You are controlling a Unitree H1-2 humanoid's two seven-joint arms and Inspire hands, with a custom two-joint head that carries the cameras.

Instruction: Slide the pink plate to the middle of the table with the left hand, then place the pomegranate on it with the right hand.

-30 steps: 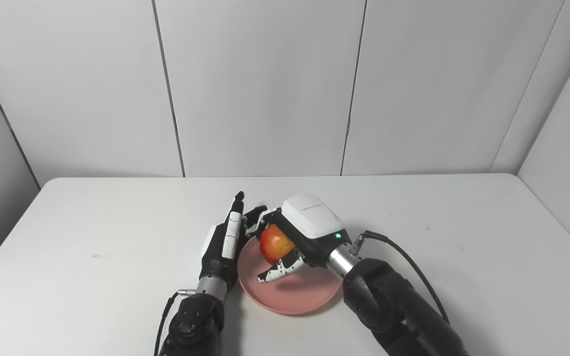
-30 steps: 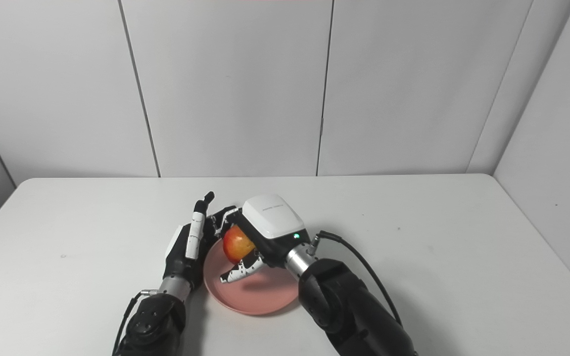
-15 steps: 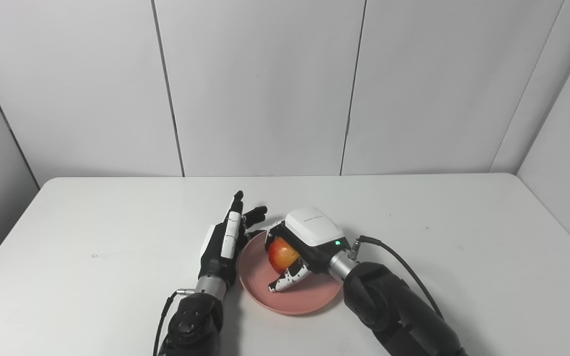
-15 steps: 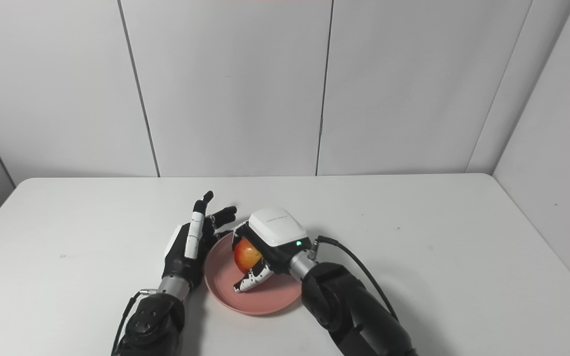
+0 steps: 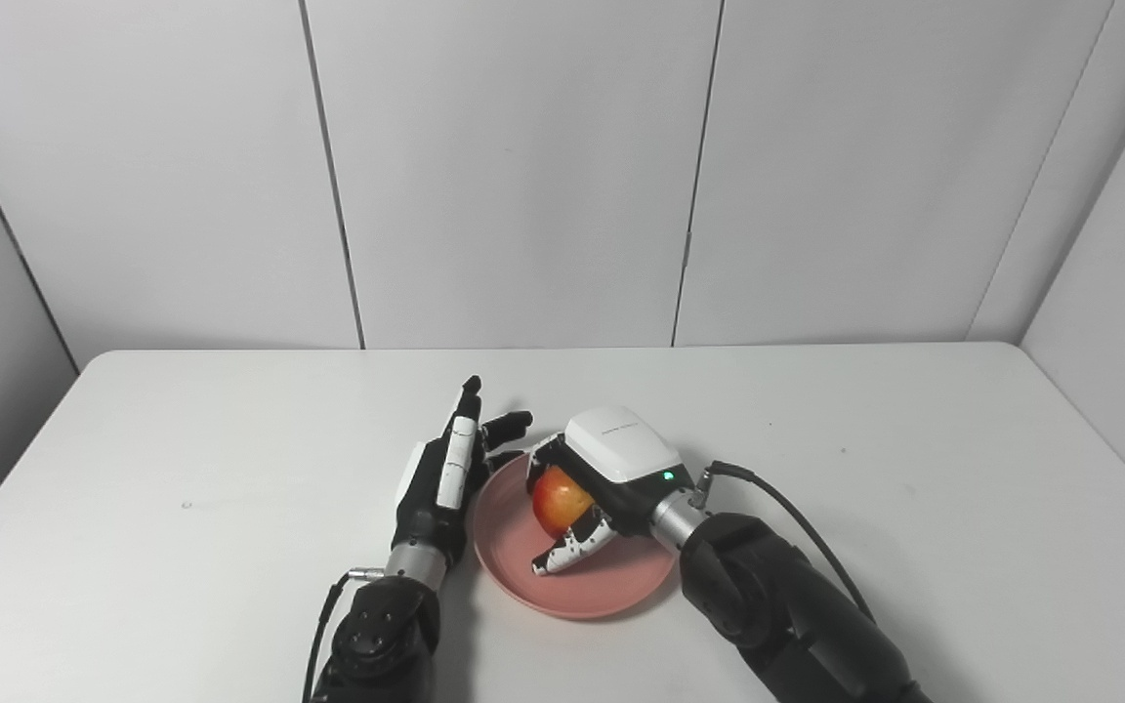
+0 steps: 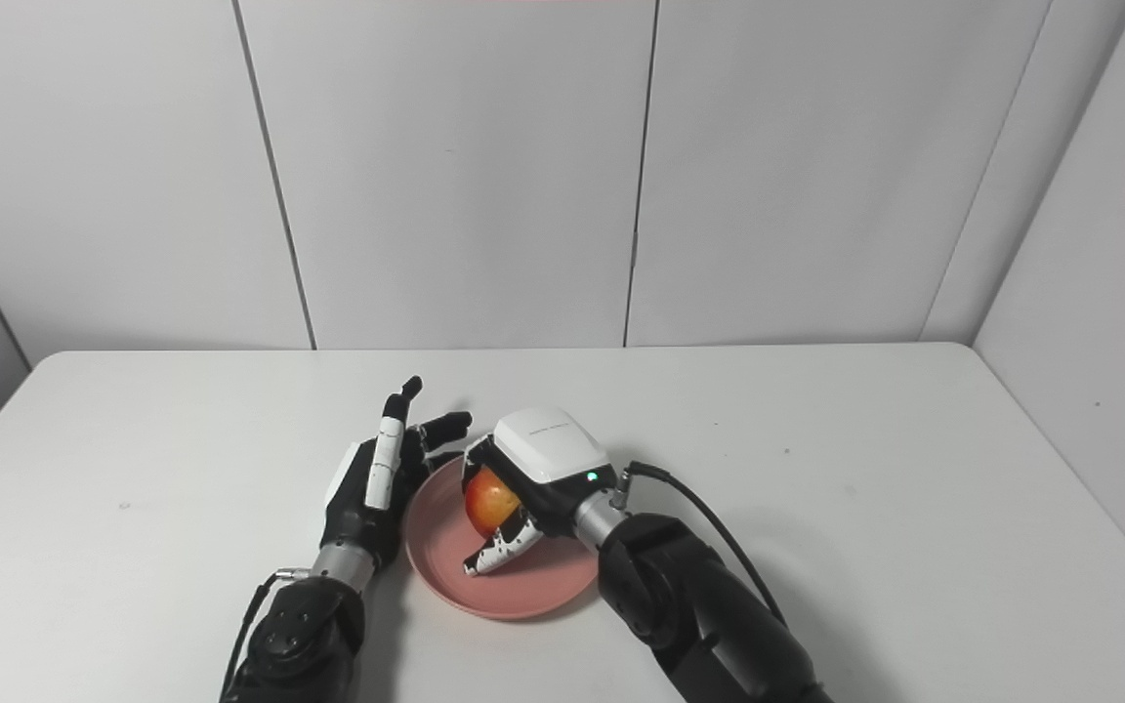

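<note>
Nearest my cameras, both forearms enter from the bottom edge of the view, the left one dark with a cable at the wrist, the right one dark with a black cable (image 5: 797, 508) looping off behind its wrist.

Beyond them I see the pink plate (image 5: 523, 576) lying flat on the white desk (image 5: 182, 547), near the desk's middle and toward its near edge.

My right hand (image 5: 602, 483) is positioned over the plate with its white back cover facing up and a green indicator lit near the wrist. Its fingers and thumb are clamped around the pomegranate (image 5: 559, 495), a red-and-yellow fruit. The fruit sits low over the plate's inner surface; I cannot tell whether it touches the plate. The thumb (image 5: 570, 549) extends down toward the plate floor.

My left hand (image 5: 445, 474) stands on edge just beside the plate's left rim, fingers extended and spread, holding nothing. I cannot tell whether it touches the rim.

Farther back, the desk surface runs to pale grey wall panels (image 5: 523, 176) with vertical seams.
</note>
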